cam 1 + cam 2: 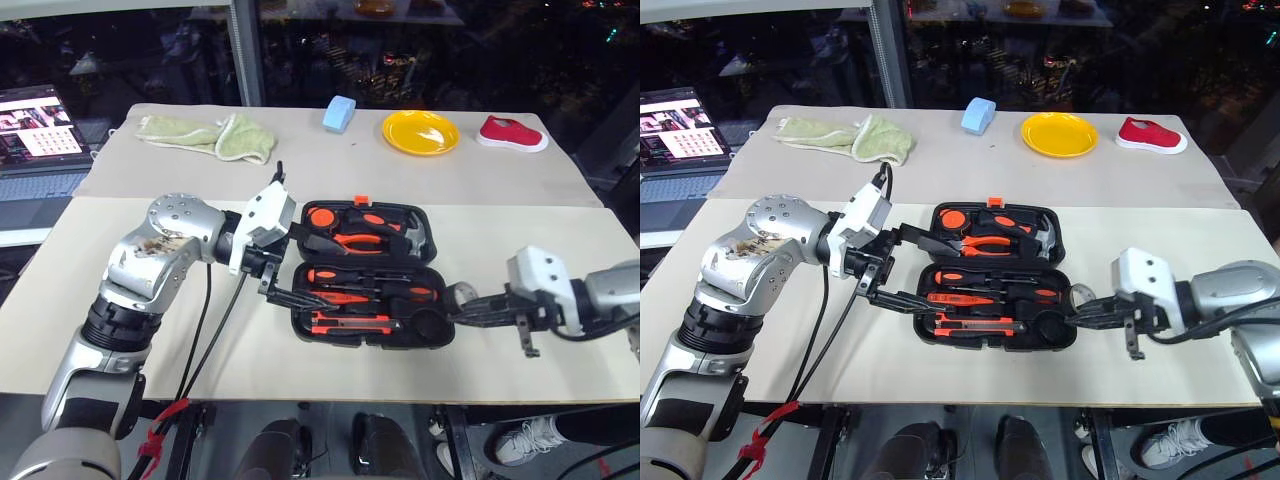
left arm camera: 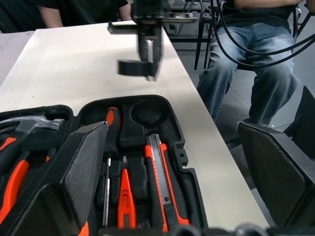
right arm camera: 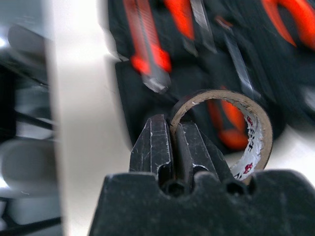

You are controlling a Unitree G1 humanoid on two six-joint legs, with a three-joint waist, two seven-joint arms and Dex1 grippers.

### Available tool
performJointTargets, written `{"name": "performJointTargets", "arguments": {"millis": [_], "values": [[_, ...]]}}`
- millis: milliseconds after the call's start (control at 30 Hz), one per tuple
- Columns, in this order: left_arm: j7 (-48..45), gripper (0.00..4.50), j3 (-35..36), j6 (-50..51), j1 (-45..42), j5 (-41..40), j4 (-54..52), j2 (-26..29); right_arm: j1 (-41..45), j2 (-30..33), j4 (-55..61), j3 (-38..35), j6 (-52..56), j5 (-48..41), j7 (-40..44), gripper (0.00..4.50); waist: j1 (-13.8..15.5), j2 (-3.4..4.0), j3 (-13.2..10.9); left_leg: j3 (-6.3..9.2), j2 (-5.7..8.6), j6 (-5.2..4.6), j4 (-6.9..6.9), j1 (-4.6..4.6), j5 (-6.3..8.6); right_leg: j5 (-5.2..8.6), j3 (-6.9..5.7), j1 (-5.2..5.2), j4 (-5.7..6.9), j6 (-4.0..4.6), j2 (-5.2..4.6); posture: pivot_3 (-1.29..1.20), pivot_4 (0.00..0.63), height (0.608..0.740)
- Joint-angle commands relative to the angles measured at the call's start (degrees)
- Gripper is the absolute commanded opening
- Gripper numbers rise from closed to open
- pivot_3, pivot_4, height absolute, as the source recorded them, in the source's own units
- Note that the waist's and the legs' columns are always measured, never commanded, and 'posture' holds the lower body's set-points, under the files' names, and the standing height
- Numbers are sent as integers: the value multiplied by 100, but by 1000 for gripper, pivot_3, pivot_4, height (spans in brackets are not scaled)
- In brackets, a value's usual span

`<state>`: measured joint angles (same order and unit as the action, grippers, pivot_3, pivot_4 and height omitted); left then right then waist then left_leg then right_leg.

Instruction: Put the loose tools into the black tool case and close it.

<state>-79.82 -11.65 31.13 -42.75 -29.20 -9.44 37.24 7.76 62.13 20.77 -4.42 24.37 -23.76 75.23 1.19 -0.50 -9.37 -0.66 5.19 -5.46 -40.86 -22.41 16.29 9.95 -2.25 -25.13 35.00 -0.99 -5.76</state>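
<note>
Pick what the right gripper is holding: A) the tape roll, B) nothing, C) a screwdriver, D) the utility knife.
A: in the right wrist view the right gripper's fingers are pinched on the wall of the tape roll, at the right end of the open case, where the knife already lies.

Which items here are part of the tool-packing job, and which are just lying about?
Part of the job: the open black tool case; the utility knife and screwdrivers lying in it; the tape roll pinched by the right gripper; the left gripper, open by the case.

Lying about: green cloth, blue sponge, yellow plate, red shoe, laptop.
</note>
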Motion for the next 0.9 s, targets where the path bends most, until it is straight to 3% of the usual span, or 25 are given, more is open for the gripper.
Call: {"name": "performJointTargets", "arguments": {"millis": [33, 133, 367, 767, 900], "values": [[-58, 4500, -5, -128, -110, 19, -101, 7, 13, -116, 295, 409, -25, 472, -449, 45, 15, -6, -1, 0, 3, -2, 0, -1, 1, 0, -1, -1, -2, -3, -2, 0, 150, 732], [-76, 4500, -41, -180, -112, 54, -82, -1, 48, -132, 109, 851, -376, 1008, -563, 45, 36, -11, -3, -1, 8, -3, 0, -8, 1, -1, -3, -9, -1, -3, -2, 0, 150, 732], [-23, 4500, -40, -185, -59, 44, -163, 2, 173, -160, 41, 1174, -180, 1197, -568, 45, 40, -12, -4, 0, 8, 4, 0, -9, -3, -1, -4, -8, -1, -3, 0, 0, 150, 732], [15, 4500, -25, -211, -148, 82, -65, -28, 229, 300, 520, 697, 248, 790, -309, 3874, 131, -13, -5, 13, 8, 3, 4, -13, -3, 3, -11, -10, -10, -3, 6, 0, 150, 732], [18, 4500, -42, -229, -170, 118, -17, -70, 230, 312, 561, 364, 519, 483, -349, 3874, 113, -14, -5, 14, 8, 4, 0, -20, -3, 4, -10, -10, -13, -4, 5, 0, 150, 732]]}}
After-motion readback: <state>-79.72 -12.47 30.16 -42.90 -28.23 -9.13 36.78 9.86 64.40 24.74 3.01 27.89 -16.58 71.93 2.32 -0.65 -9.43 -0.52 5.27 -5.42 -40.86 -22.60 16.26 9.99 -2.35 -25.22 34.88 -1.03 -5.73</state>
